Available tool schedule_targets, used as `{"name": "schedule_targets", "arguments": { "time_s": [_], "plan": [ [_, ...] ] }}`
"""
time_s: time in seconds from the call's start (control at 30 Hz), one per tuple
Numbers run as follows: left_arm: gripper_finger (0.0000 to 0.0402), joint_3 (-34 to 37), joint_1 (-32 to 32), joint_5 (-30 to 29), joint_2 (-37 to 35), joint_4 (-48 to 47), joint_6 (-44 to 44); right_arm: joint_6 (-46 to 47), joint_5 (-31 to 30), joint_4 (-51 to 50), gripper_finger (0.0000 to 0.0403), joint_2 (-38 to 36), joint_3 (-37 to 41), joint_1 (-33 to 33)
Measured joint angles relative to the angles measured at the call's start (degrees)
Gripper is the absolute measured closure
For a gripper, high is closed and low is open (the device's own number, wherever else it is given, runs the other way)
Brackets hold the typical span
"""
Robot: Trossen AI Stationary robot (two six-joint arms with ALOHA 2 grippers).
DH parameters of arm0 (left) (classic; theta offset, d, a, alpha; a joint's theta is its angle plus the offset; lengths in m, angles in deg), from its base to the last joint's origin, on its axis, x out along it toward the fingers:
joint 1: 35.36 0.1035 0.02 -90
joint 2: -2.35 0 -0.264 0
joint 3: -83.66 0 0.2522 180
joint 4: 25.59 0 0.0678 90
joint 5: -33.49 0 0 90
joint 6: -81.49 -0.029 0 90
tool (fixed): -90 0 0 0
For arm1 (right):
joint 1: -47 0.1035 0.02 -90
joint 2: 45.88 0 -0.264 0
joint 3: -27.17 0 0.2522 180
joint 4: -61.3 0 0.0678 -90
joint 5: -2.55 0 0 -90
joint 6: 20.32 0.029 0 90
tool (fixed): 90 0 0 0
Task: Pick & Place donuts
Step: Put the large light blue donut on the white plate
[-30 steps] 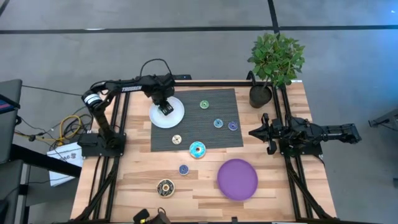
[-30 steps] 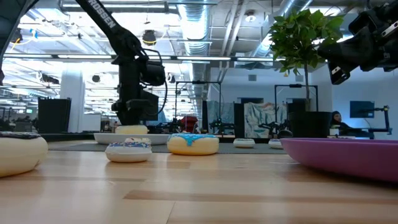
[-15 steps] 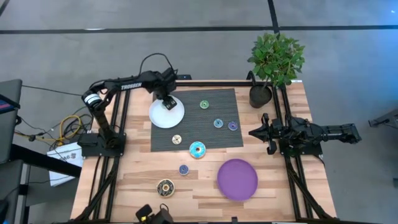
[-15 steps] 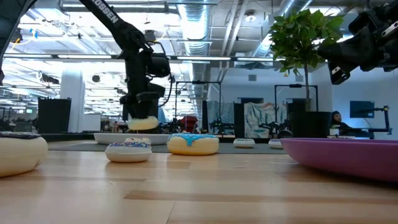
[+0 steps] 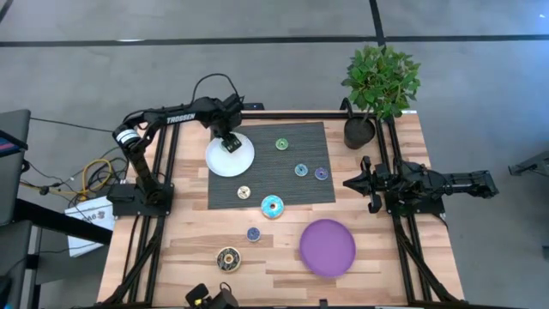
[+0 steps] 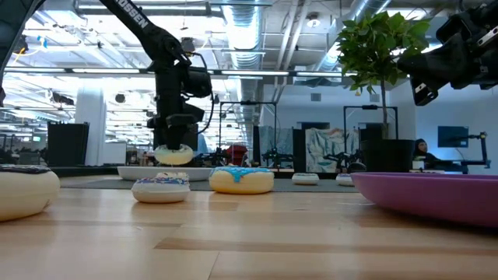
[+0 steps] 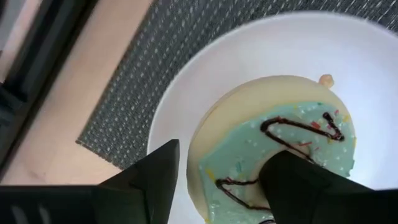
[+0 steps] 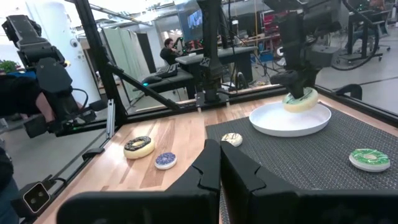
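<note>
My left gripper (image 5: 230, 142) is over the far part of the round white plate (image 5: 243, 161) and is partly open around a cream donut with teal icing and brown drizzle (image 7: 292, 118). That donut also shows in the low view (image 6: 173, 154) and in the right wrist view (image 8: 300, 99). Several other donuts lie flat on the dark mat: green (image 5: 281, 144), blue (image 5: 301, 170), purple (image 5: 321, 173), cream (image 5: 244, 192) and teal (image 5: 272, 206). A blue donut (image 5: 253, 233) and a brown donut (image 5: 228, 257) lie on the wood. My right gripper (image 5: 350, 182) waits shut at the table's right side. My left gripper comes at the teal-iced donut from above, pointing down. One finger (image 7: 298, 180) stands on the icing at the ring's middle, and the other (image 7: 161, 177) is outside the ring's cream rim (image 7: 202, 140). The donut hangs just above the white plate (image 6: 140, 172), clearly tilted.
A round purple plate (image 5: 327, 247) lies on the wood near the table's near edge. A potted plant (image 5: 377, 86) stands at the far right corner. The black frame rails (image 5: 167, 172) run along both sides of the table. Cables lie off the left edge.
My left gripper has moved from the middle of the white plate toward its far edge and has risen a little. The teal-iced donut, low on the plate a second ago, has come up with the gripper.
</note>
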Motion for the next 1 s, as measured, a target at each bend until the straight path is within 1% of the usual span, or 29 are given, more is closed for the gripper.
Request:
{"name": "schedule_targets", "arguments": {
  "time_s": [0.2, 0.33, 0.57, 0.63, 0.67, 0.73, 0.77, 0.87, 0.93, 1.0],
  "plan": [
    [0.0186, 1.5, 0.1, 1.3, 0.0, 0.1, 1.3, 0.0, 0.0, 0.0, 0.0403, 0.0, 0.0, 0.0],
    [0.0165, 1.7, 0.1, 1.2, 0.0, 0.2, 1.5, 0.0, 0.0, 0.0, 0.0403, 0.0, 0.0, 0.0],
    [0.0129, 1.7, 0.1, -1.0, 0.0, 0.0, 1.6, 0.0, 0.0, 0.0, 0.0403, 0.0, 0.0, 0.0],
    [0.0126, 1.7, 0.1, -2.6, 0.0, 0.0, 2.1, 0.0, 0.0, 0.0, 0.0403, 0.0, 0.0, 0.0],
    [0.0125, 1.7, 0.1, -2.4, 0.0, -0.1, 2.2, 0.0, 0.0, 0.0, 0.0403, 0.0, 0.0, 0.0],
    [0.0125, 1.7, 0.1, 0.6, 0.0, -0.6, 0.9, 0.0, 0.0, 0.0, 0.0403, 0.0, 0.0, 0.0],
    [0.0125, 1.7, 0.1, 1.3, 0.0, -0.9, 0.0, 0.0, 0.0, 0.0, 0.0403, 0.0, 0.0, 0.0],
    [0.0125, 1.7, 0.0, -0.7, 0.0, -0.8, 0.9, 0.0, 0.0, 0.0, 0.0403, 0.0, 0.0, 0.0],
    [0.0125, 1.7, 0.1, 0.9, 0.0, -0.8, -0.3, 0.0, 0.0, 0.0, 0.0403, 0.0, 0.0, 0.0],
    [0.0125, 1.7, 0.1, -0.5, 0.0, -0.8, -0.3, 0.0, 0.0, 0.0, 0.0403, 0.0, 0.0, 0.0]
  ]
}}
